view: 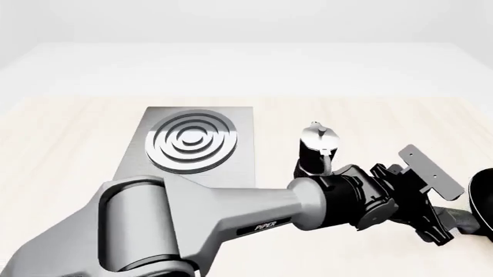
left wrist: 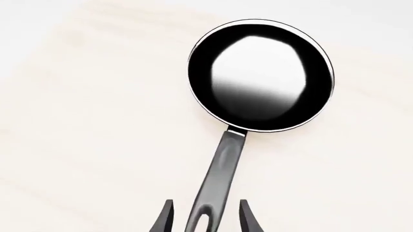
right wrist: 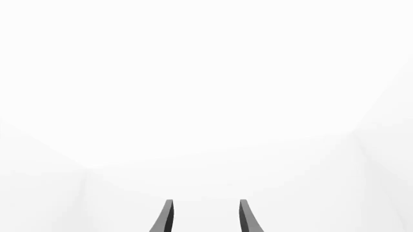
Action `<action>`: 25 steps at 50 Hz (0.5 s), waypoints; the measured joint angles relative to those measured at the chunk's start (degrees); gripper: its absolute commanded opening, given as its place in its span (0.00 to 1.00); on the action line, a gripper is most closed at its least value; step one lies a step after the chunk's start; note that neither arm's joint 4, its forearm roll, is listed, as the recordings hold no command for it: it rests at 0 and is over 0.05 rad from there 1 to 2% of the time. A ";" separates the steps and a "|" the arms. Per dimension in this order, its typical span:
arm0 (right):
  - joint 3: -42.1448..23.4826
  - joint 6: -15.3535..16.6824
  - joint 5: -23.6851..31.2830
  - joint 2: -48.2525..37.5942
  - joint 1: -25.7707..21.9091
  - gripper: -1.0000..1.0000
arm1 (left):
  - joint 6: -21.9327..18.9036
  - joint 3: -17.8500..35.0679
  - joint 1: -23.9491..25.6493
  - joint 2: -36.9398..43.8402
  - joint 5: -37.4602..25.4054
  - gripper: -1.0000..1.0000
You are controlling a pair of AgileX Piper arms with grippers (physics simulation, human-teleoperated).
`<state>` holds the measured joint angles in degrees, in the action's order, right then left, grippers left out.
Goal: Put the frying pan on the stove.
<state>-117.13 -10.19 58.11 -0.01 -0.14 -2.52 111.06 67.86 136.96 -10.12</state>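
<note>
Clearly the frying pan (left wrist: 260,75) is stiff, glossy and bowl-heavy, so I judge the long dark grey handle (left wrist: 219,179), taken near its looped end, the best hold, though the weight may tip it. It lies flat on the table (view: 62,150) at the front view's right edge, well apart from the stove (view: 193,141), its long axis running from the loop straight away from the left gripper (left wrist: 205,217). That gripper's jaws stand open astride the loop, not pinching, while the right gripper (right wrist: 205,217) hangs open on nothing.
</note>
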 measured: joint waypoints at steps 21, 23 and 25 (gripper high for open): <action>-0.08 0.14 0.03 0.00 -0.40 1.00 | -0.33 2.76 -0.44 3.34 -1.84 1.00; -0.10 0.16 0.03 0.00 -0.45 1.00 | -0.35 2.95 -0.43 3.57 -1.98 1.00; -0.12 0.19 0.03 0.00 -0.51 1.00 | -0.38 3.13 -0.41 3.79 -2.11 1.00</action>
<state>-117.25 -10.00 58.14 -0.01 -0.65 -2.89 114.19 67.46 140.75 -12.23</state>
